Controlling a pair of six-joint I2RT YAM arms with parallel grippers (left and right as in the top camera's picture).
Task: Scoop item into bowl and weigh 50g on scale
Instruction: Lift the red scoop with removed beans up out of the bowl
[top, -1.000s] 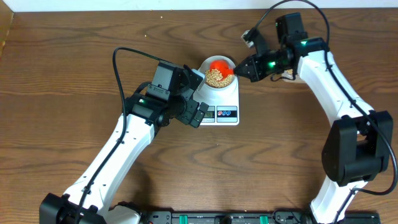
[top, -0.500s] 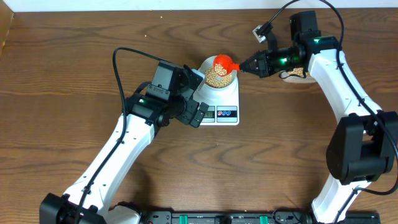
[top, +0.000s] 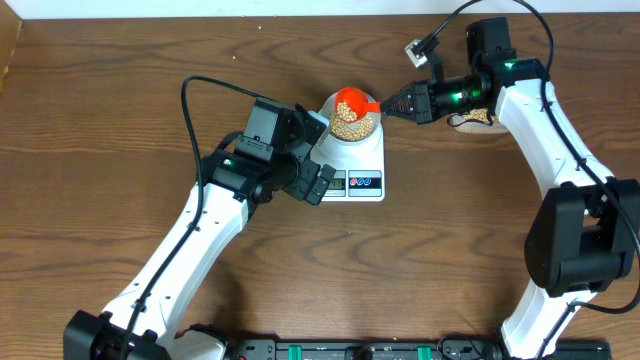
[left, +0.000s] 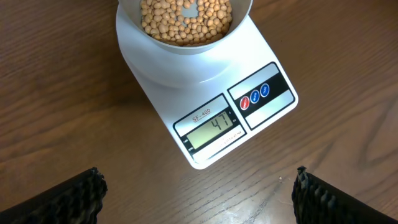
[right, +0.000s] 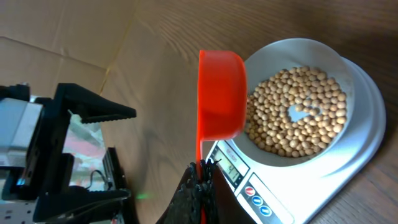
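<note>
With my right gripper (right: 200, 180) clamped on the red scoop (right: 221, 93) above the bowl (right: 298, 43) of beans (left: 186, 18) on the scale (left: 186, 78), and my left gripper (left: 199, 196) spread wide, I'm mid top-up: the display (left: 214, 127) reads 47, so next comes a tiny, gentle addition.

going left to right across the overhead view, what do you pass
left tool → bowl of beans on the scale → right tool. The orange scoop that the right tool holds hangs over the bowl, so it's left out of the order.
</note>
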